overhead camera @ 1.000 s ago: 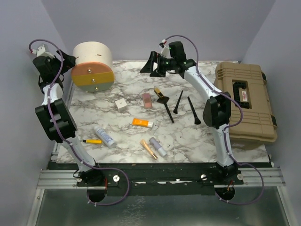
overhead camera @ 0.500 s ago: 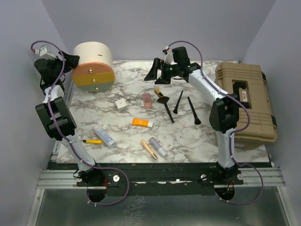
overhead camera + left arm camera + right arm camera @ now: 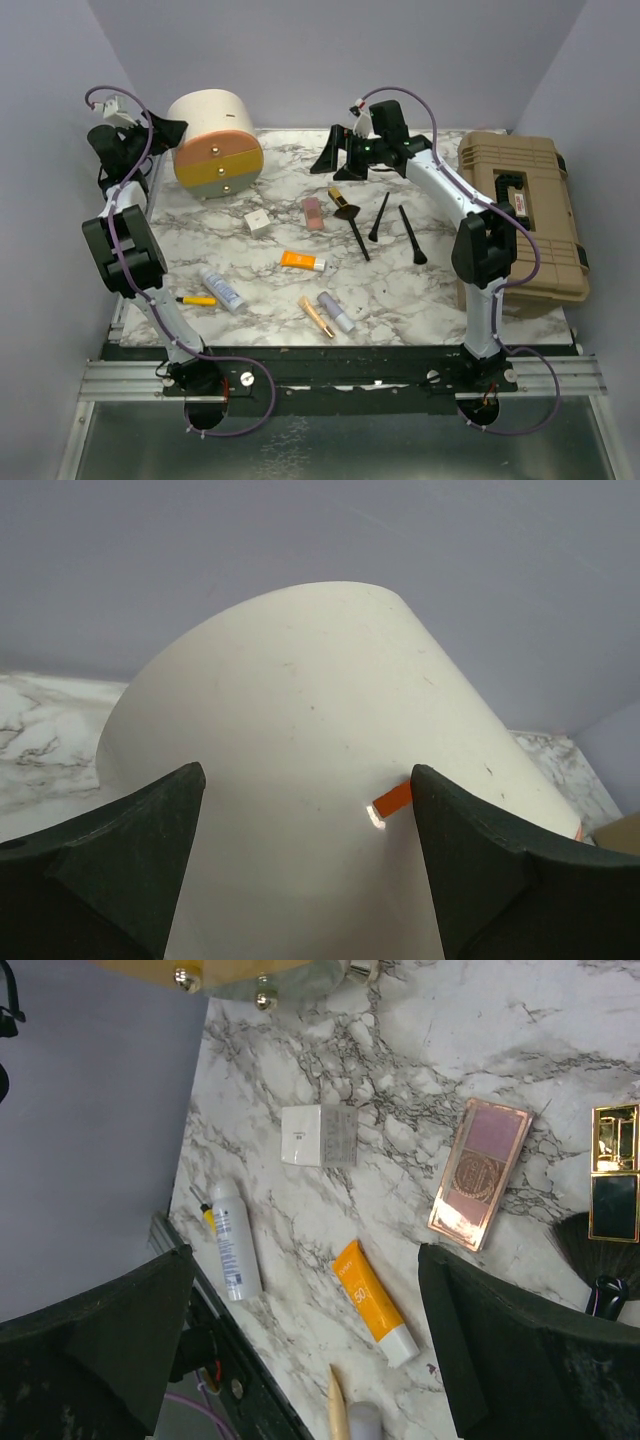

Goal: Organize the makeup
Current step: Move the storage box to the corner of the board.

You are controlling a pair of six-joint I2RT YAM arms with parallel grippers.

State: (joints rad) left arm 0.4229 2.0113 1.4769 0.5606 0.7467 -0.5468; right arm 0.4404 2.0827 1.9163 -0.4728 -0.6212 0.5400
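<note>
**Now it's claw on case, with the makeup loose on the marble**

Over on the far left, the left gripper [image 3: 163, 130] is pushing the round case [image 3: 215, 145] to the right by its cream shell. The wrist view shows its fingers [image 3: 130, 865] spread wide with the curved wall filling the gap between them, so I call that a broad push on the case. The orange and yellow drawer fronts face the near right. My guess is that it's pushed this way to shift it along the table.

Nothing is sorted yet. The white cube [image 3: 258, 222], pink palette [image 3: 313, 212] and orange tube [image 3: 302, 262] lie mid-table. The whitish tube [image 3: 223, 291] and yellow pen [image 3: 197, 300] sit near left, with the gold tube [image 3: 316, 316] and lilac tube [image 3: 336, 312] near centre. Three black brushes [image 3: 379, 217] fan out right of centre, short of the tan toolbox [image 3: 520, 215].

The right gripper [image 3: 338, 163] hovers over the far middle with its jaws fully apart, empty and touching nothing. It looks poised for a pick.
</note>
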